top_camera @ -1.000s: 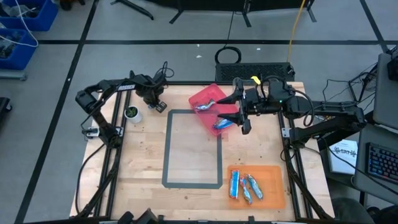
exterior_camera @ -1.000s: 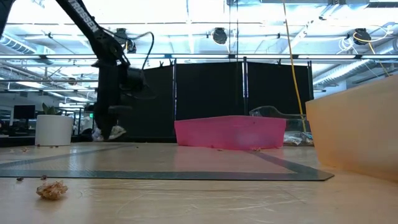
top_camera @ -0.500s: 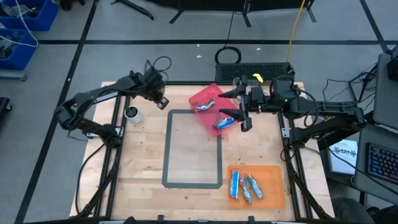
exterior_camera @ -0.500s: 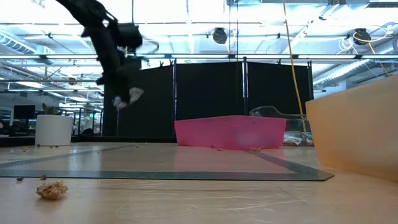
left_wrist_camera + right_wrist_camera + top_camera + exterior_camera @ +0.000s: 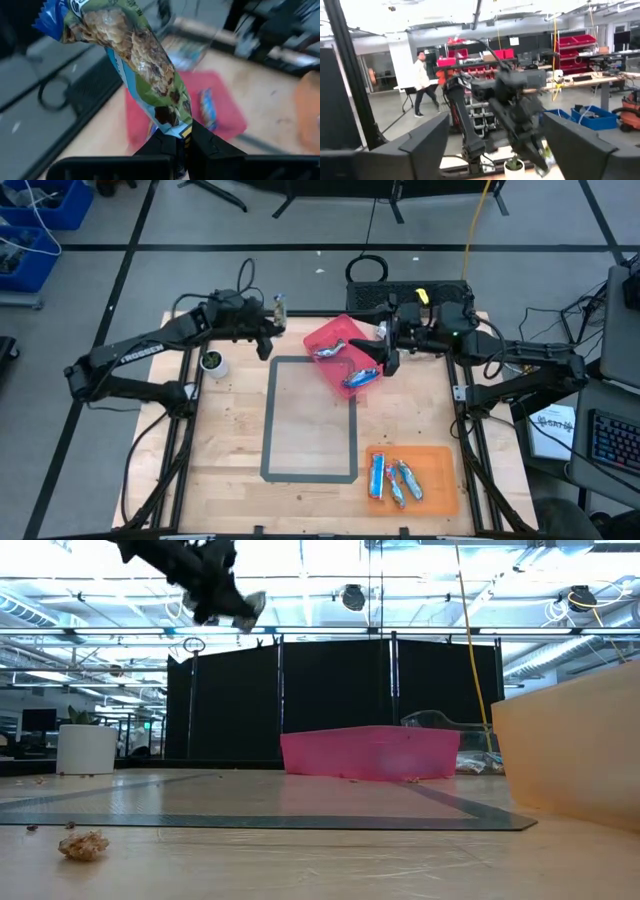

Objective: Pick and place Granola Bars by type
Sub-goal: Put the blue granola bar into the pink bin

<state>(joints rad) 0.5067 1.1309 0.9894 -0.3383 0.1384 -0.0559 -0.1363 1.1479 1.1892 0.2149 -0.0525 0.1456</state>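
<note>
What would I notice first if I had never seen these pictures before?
Probably the granola bar, pinched at one end in the left gripper and held high above the table's far left side, beside the pink bin. Next, the right gripper hangs with its jaws wide over that bin, which holds two bars. Then the orange bin at the near right corner, with more bars in it.

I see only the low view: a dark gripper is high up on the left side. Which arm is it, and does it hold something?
Observer: It is the left gripper, shut on a granola bar with a green and blue wrapper.
Operator: Is the pink bin empty?
Observer: No, the pink bin holds two blue bars.
Operator: Where is the right gripper?
Observer: The right gripper is open, high over the pink bin.
</note>
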